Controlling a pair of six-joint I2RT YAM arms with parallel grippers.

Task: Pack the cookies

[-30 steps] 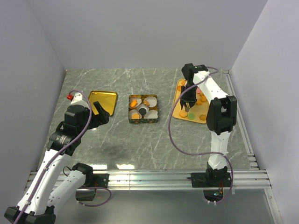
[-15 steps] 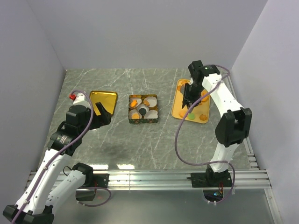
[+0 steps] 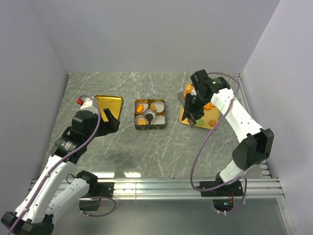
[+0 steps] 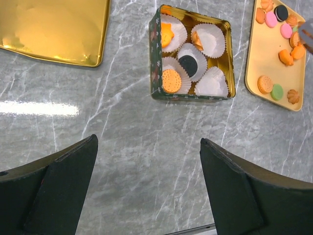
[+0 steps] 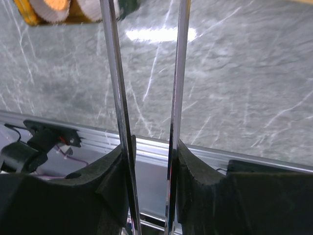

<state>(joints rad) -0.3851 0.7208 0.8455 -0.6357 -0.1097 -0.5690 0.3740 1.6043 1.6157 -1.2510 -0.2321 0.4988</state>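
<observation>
**Four cups filled, one to go**

The tin (image 4: 155,73) holds five paper cups (image 4: 213,83). Four carry cookies (image 4: 171,81) and the near-right one looks empty. Many more lie on the tray (image 4: 254,63), and the lid (image 4: 54,29) sits off to the left, so filling and closing remain, I judge.

My right claw (image 5: 148,49) shows its two long metal blades a little apart. Their tips run out of view, so I cannot tell whether a cookie is pinched there. My left claw (image 4: 146,147) hangs spread wide and empty, near the tin.

A second ago my right claw stood over the tray's middle. It has since swung to the tray's left edge, toward the tin.
</observation>
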